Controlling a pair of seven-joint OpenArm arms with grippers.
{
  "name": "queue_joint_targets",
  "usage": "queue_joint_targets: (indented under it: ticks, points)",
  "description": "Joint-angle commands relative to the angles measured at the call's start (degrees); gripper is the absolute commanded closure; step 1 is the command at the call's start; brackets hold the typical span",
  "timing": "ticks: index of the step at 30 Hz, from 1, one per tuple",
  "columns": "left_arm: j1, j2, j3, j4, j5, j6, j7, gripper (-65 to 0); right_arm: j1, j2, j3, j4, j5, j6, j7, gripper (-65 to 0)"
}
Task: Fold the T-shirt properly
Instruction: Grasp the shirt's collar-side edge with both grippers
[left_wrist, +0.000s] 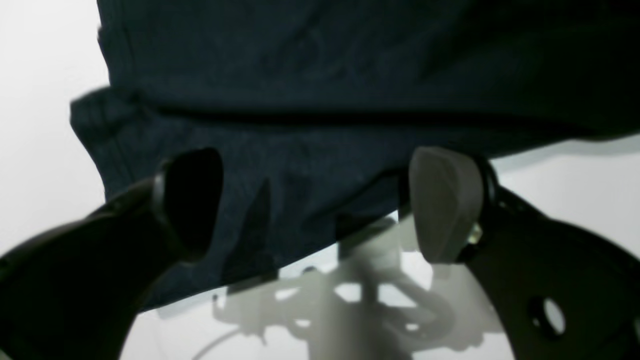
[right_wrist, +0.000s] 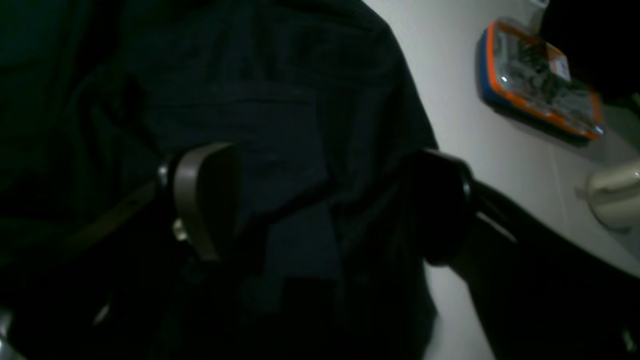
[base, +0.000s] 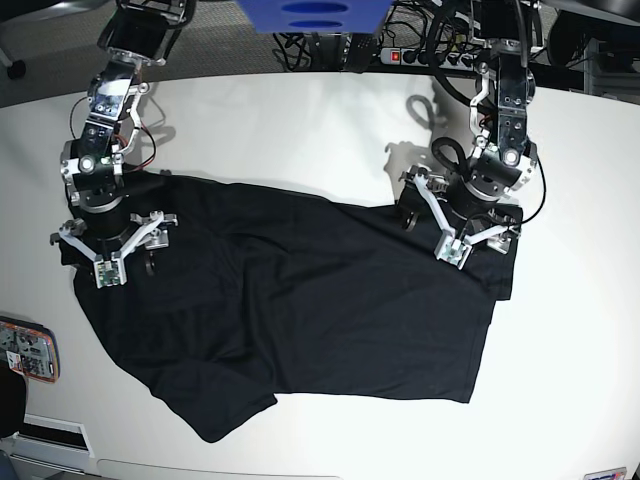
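**Black T-shirt spread out, both arms poised at its far edge**

We see the T-shirt (base: 290, 300) lying mostly flat on the white worktop (base: 300, 130), spread from the left side to the right, with a rumpled flap at its near left and loose wrinkles across the body. It is not yet folded.

The right gripper (base: 112, 262) hangs over the shirt's far-left corner, where a sleeve seems to bunch. In its wrist view the jaws stand apart with dark cloth between and beneath them (right_wrist: 320, 200), but they do not pinch any fabric. The left gripper (base: 462, 232) sits at the far-right corner; its wrist view shows the jaws (left_wrist: 315, 205) spread wide, empty, straddling the shirt's edge well above the worktop.

We judge the cloth thin, light and limp. It will drape and sag from any pinch point, slide easily over the smooth worktop, and crease wherever it is dragged. It is not fragile, though a shallow grip could catch only one layer. The soundest holds look like the two far corners or the shoulder seams, taken together so the shirt lifts evenly.

At the near left edge lies an orange-and-blue case (base: 28, 350), well clear of the cloth.
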Motion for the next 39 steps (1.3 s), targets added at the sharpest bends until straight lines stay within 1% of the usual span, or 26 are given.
queue_joint_targets:
  ticks: [1,3,7,10,13,19,22,27,30,31,34,36,39]
  points:
    - [-0.59,-0.28,-0.09,-0.32,-0.18,0.32,-1.01,-57.3,-0.14,0.49,0.14,-0.61,0.36,-0.25,0.92,-49.8]
    - [-0.94,-0.45,-0.18,-2.26,-0.18,0.32,-1.09,-57.3,-0.66,0.49,0.05,-2.72,0.27,-0.25,1.18,-49.8]
    - [-2.43,-0.63,-0.18,-6.13,-0.18,0.32,-1.27,-57.5,-0.93,0.49,0.05,-5.8,0.27,-0.34,3.64,-49.8]
    - [-3.05,-2.3,-0.18,-8.06,-0.53,0.32,-1.27,-57.3,-1.02,0.49,0.05,-7.38,0.27,-0.34,4.17,-49.8]
    - [-3.93,-2.65,-0.62,-7.97,-0.27,0.32,-1.27,-57.3,-1.02,0.49,0.05,-8.52,0.27,-0.34,4.17,-49.8]
    - [-3.93,-2.12,-6.78,-5.77,-0.71,0.32,-1.36,-57.3,-1.02,0.49,0.05,-8.35,0.1,-0.34,4.17,-49.8]
    - [-2.7,-1.6,-7.04,-4.81,-0.71,0.32,-1.36,-57.3,-1.02,0.49,0.05,-9.49,0.19,-0.34,4.26,-49.8]
    - [-2.87,-1.33,-6.78,-5.16,-0.71,0.32,-1.36,-57.3,-0.58,0.49,-0.13,-12.48,0.19,-0.34,4.26,-49.8]
    - [-2.96,-1.51,-7.04,-7.62,-0.71,0.32,-1.36,-57.3,-0.58,0.49,-0.13,-17.4,0.19,-0.34,4.35,-49.8]
    - [-2.7,-1.68,-7.04,-8.94,-0.71,0.32,-1.45,-57.3,-0.58,0.49,-0.13,-19.42,0.19,-0.34,5.05,-49.8]
    - [-1.47,-1.77,-7.13,-12.19,-0.71,0.32,-1.53,-57.3,-0.58,0.49,-0.04,-23.82,0.19,-0.34,9.88,-49.8]
    - [0.47,-2.21,-7.13,-12.37,-0.71,0.32,-3.47,-57.3,-0.66,0.49,0.14,-25.14,0.19,-0.34,11.82,-49.8]
    - [4.51,-2.39,-7.04,-11.49,-0.71,0.32,-8.83,-57.3,-1.19,0.58,0.14,-25.4,0.19,-0.43,12.43,-49.8]
